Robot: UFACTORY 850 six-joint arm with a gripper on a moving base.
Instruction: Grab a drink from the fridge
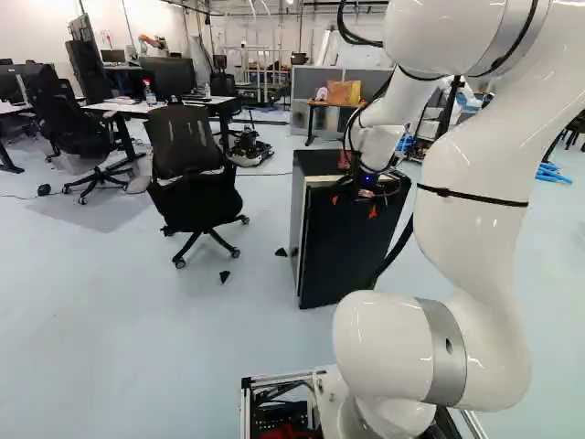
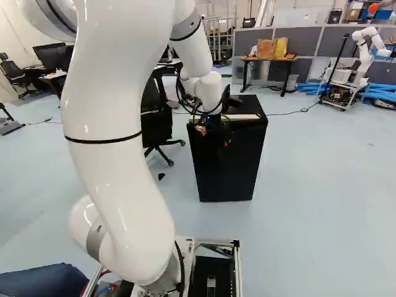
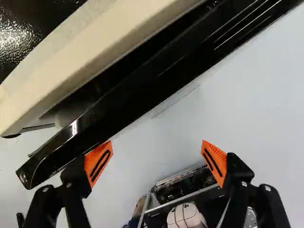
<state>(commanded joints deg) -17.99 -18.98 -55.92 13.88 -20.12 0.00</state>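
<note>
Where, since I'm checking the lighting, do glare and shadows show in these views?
Left base view: small highlights on the glossy white arm, and a soft shadow on the floor beneath a left-hand chair. Right base view: similar highlights on the arm. Wrist view: speckled glare on the textured black fridge top, thin glints along its door.

The fridge (image 2: 226, 170) stood on the floor ahead of the arm, with the gripper (image 1: 355, 206) at its upper front and one finger beside its edge. At the left of the fridge in the left base view was an office chair (image 1: 194, 197); behind the chair lay a desk (image 1: 135, 107) bearing a bottle (image 1: 149, 94). Beyond the fridge stood a table (image 2: 254, 59) with bags (image 2: 266, 49) on it, before a partition (image 2: 304, 41). At the right of the right base view, tubes (image 2: 380, 91) lay beside another robot (image 2: 364, 51).
</note>
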